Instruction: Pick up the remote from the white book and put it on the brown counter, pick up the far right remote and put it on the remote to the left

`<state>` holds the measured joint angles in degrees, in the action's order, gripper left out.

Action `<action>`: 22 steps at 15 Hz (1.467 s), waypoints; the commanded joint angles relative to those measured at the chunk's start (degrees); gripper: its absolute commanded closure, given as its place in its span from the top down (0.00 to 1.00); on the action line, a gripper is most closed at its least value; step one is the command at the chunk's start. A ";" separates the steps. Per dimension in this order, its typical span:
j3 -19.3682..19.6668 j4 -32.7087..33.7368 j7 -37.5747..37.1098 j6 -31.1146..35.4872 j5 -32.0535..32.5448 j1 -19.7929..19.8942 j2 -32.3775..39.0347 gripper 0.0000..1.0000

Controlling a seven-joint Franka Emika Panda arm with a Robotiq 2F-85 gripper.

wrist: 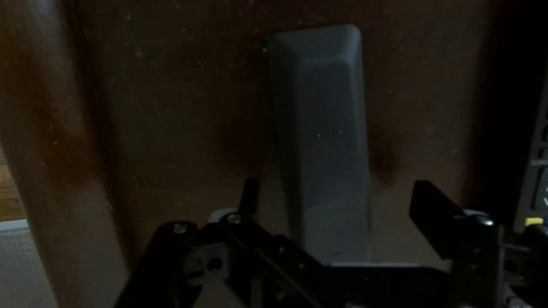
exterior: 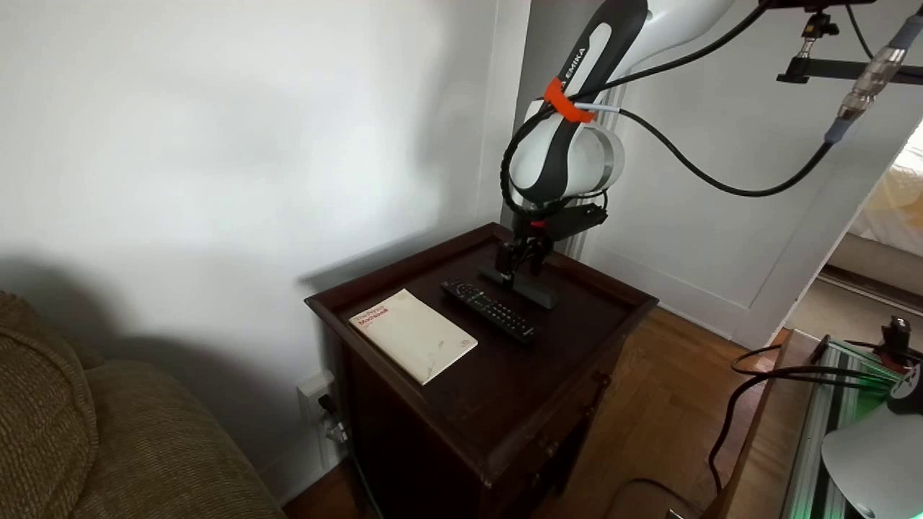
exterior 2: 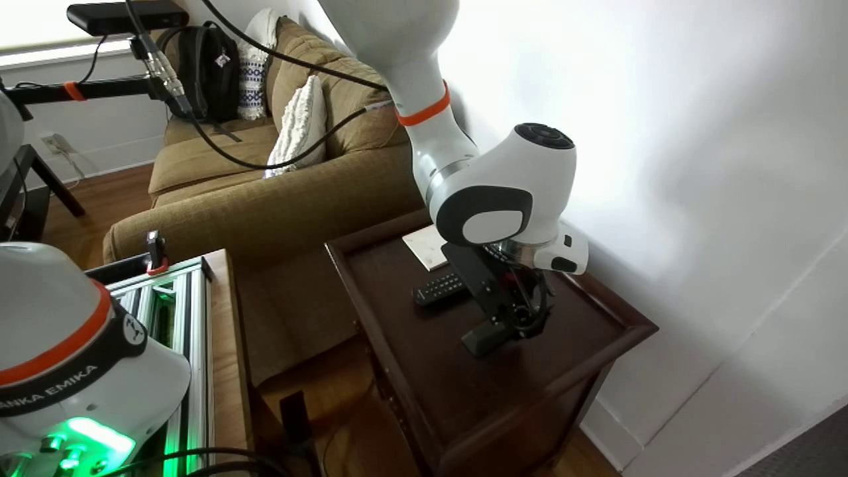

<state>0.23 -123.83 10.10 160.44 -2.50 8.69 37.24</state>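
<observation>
The far right remote, plain and black, lies on the brown counter (exterior: 497, 393) in both exterior views (exterior: 539, 294) (exterior 2: 485, 338). It fills the middle of the wrist view (wrist: 325, 128), looking dark grey. My gripper (wrist: 336, 192) is open above it, one finger on each side with gaps between. In an exterior view the gripper (exterior: 522, 270) is low over this remote and covers its middle. The remote to the left, the one with buttons (exterior: 492, 311), lies beside it on the counter, not on the white book (exterior: 414, 336). Its edge shows at the right of the wrist view (wrist: 540, 184).
The counter has a raised rim (exterior: 411, 271). A wall stands behind it, and a brown sofa (exterior 2: 285, 205) adjoins its book side. The robot's wooden base table (exterior 2: 228, 344) stands across a gap. Cables hang from the arm.
</observation>
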 commanded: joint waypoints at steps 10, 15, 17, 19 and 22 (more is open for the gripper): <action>-0.13 0.35 -0.25 -0.82 2.57 -0.72 -1.31 0.26; -1.12 -3.97 -0.54 -1.70 2.33 -2.25 -8.01 0.26; -3.45 -5.38 -0.15 -2.42 0.56 -1.93 -9.85 0.26; -5.63 -6.47 -0.40 -4.00 -1.30 -1.99 -10.94 0.26; -7.54 -7.23 -1.55 -5.09 -3.80 -2.49 -11.05 0.26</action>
<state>-5.74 -128.89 9.49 156.94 -3.44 6.34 27.88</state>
